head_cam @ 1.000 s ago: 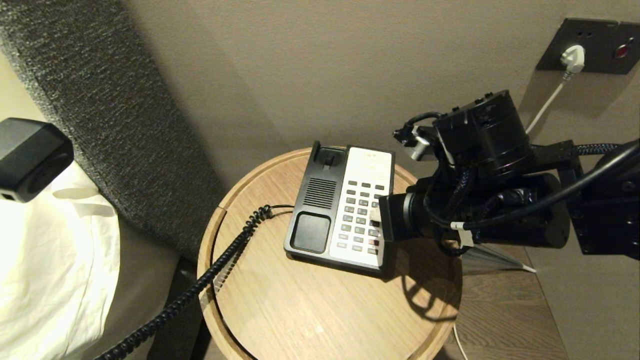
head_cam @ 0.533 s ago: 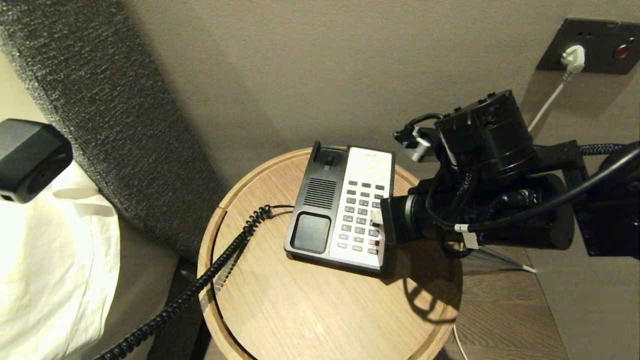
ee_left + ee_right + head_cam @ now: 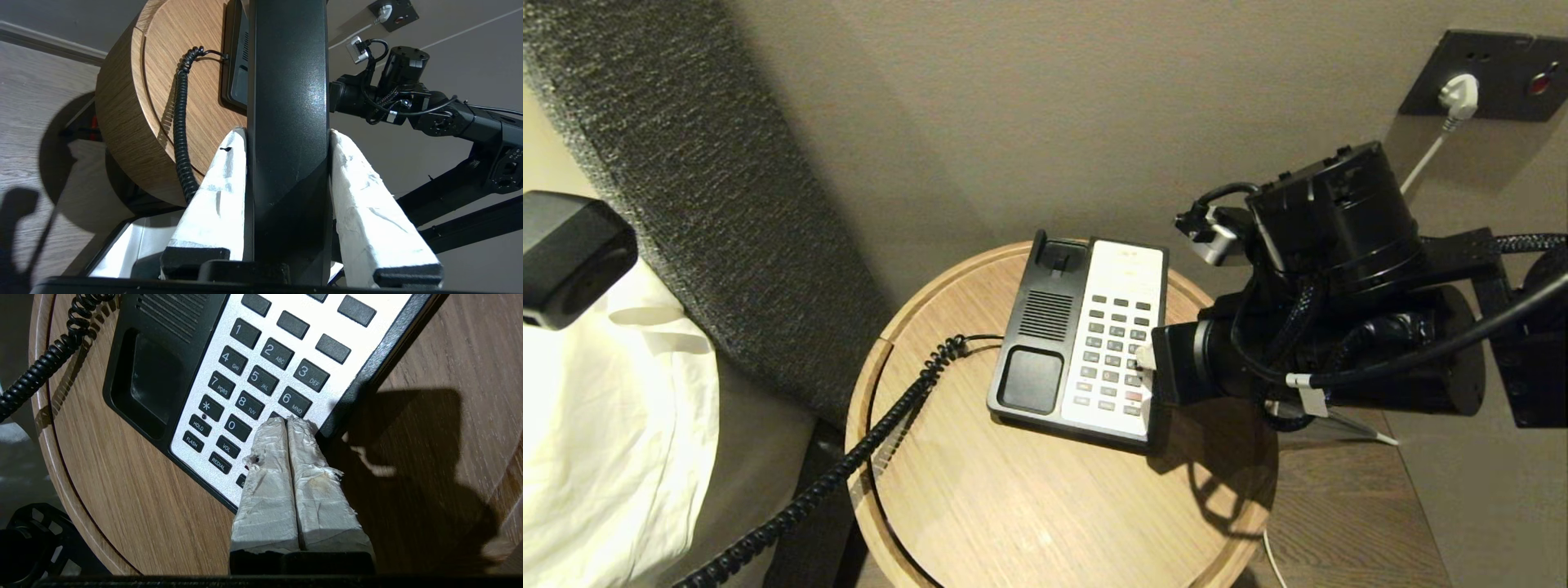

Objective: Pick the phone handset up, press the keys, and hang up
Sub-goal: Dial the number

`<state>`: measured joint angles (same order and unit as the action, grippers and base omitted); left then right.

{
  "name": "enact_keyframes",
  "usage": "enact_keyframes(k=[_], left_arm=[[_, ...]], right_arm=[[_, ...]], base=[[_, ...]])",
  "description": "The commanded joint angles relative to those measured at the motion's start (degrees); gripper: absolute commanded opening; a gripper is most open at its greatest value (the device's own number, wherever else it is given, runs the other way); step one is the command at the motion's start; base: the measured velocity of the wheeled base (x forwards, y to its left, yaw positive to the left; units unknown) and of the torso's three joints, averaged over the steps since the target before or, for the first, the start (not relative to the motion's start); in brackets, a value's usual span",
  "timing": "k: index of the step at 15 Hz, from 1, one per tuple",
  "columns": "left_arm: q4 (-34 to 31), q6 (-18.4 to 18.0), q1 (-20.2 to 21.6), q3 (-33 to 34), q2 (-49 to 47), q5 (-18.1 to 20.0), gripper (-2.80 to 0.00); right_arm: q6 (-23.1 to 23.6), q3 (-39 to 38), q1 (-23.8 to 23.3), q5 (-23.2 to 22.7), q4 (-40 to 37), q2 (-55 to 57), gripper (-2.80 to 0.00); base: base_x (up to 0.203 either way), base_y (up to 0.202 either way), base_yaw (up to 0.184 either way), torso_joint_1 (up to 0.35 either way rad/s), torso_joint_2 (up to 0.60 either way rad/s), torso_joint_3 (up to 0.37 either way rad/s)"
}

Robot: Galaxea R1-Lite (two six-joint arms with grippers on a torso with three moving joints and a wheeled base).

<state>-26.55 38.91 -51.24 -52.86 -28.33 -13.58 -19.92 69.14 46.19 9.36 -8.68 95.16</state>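
The glossy black phone handset [image 3: 288, 102] stands between the white-wrapped fingers of my left gripper [image 3: 287, 132], which is shut on its sides, off to the left of the table. Its coiled cord [image 3: 849, 465] runs from the phone base [image 3: 1037, 327] over the table's front-left rim. The base's cradle lies bare. My right gripper [image 3: 286, 419] is shut, fingers pressed together. Its tips rest on the keypad [image 3: 261, 381] just below the 6 key, near the base's right edge [image 3: 1145, 359]. The key under the tips is hidden.
The phone base sits on a round wooden side table [image 3: 1054, 506] against the wall. A grey upholstered headboard [image 3: 686, 163] and white bedding [image 3: 605, 425] lie to the left. A wall socket [image 3: 1486, 77] with a white plug is at the upper right.
My right arm has drifted a little to the right, and its shut tips have slid slightly toward the keypad's right edge. The left gripper and the handset have kept still.
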Motion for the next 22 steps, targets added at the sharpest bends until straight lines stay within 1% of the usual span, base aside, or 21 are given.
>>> enact_keyframes(k=[1, 9, 14, 22], left_arm=[[-0.2, 0.2, 0.0, 0.0, 0.0, -0.1, -2.80], [0.3, 0.2, 0.0, 0.2, 0.2, -0.1, -2.80], [-0.1, 0.3, 0.0, -0.1, 0.2, 0.0, -2.80], [0.0, 0.3, 0.0, 0.0, 0.2, 0.0, -2.80]], right_arm=[[-0.1, -0.1, 0.0, 0.0, 0.0, 0.4, -2.80], [0.0, -1.2, 0.0, 0.0, 0.3, 2.0, -2.80], [-0.1, -1.0, 0.0, 0.0, 0.1, 0.2, -2.80], [-0.3, -2.7, 4.0, -0.5, -1.3, -1.6, -2.80]], base=[[0.000, 0.000, 0.000, 0.000, 0.00, 0.000], [0.000, 0.000, 0.000, 0.000, 0.00, 0.000], [0.000, 0.000, 0.000, 0.000, 0.00, 0.000], [0.000, 0.000, 0.000, 0.000, 0.00, 0.000]])
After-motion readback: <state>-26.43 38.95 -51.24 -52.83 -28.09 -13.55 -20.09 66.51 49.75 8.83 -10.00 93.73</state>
